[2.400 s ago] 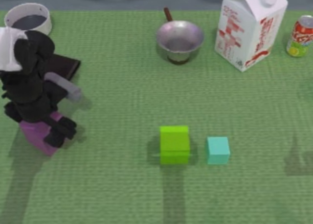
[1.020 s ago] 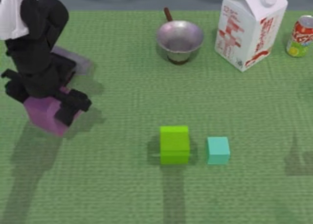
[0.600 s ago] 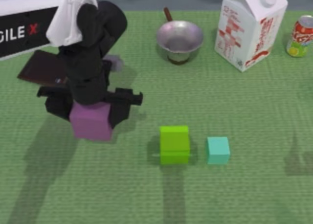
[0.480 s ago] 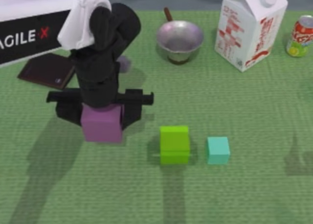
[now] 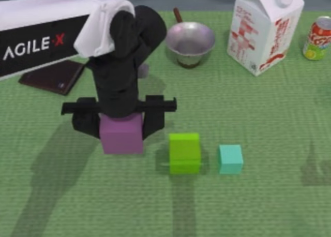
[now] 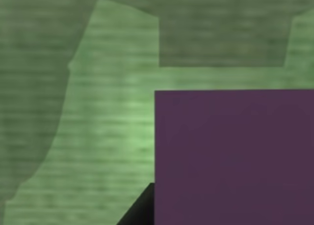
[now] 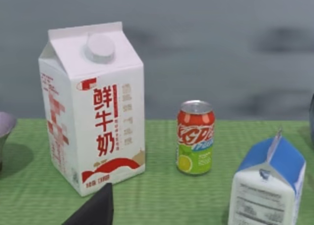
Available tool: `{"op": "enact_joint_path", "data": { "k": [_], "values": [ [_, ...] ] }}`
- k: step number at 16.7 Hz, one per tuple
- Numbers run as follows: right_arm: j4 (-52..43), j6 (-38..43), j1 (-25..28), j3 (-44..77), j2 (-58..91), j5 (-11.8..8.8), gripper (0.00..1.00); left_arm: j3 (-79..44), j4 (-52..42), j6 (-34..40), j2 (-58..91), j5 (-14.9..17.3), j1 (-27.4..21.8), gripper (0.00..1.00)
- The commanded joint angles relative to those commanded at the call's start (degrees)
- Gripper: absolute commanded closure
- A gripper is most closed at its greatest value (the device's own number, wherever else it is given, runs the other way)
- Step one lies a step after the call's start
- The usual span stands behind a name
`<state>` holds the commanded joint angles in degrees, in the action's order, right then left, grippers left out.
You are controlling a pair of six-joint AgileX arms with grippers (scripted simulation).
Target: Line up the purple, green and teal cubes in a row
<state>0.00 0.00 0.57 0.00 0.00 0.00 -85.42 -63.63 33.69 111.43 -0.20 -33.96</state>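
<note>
While left gripper point(image 5: 122, 124) pinched purple cube point(image 5: 122, 135) on opposite flat sides, cube hung just left of green cube point(image 5: 184, 153) — teal cube point(image 5: 230, 159) beyond. Likely rigid, light, matte — side grip seemed secure. Right gripper's fingers: could not tell.

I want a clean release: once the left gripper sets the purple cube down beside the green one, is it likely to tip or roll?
Probably not. The purple cube has flat faces and square edges, so it should sit flat on the table. Held squarely in the left gripper, it looks rigid. It hangs close to the green cube, so a nudge might slide that one.
</note>
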Motion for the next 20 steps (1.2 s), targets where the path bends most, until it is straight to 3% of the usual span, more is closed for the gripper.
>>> {"op": "enact_joint_path", "data": {
  "k": [4,10,15,20],
  "values": [
    [0.00,0.00,0.00,0.00,0.00,0.00,0.00,1.60,2.25,-0.31,0.99,-0.01,0.20,1.00],
    [0.00,0.00,0.00,0.00,0.00,0.00,0.00,8.27,13.21,-0.38,4.81,0.02,0.29,1.00],
    [0.00,0.00,0.00,0.00,0.00,0.00,0.00,9.11,14.44,-0.38,5.32,0.04,0.30,1.00],
    [0.00,0.00,0.00,0.00,0.00,0.00,0.00,9.11,14.44,-0.38,5.32,0.04,0.30,0.62]
  ]
}}
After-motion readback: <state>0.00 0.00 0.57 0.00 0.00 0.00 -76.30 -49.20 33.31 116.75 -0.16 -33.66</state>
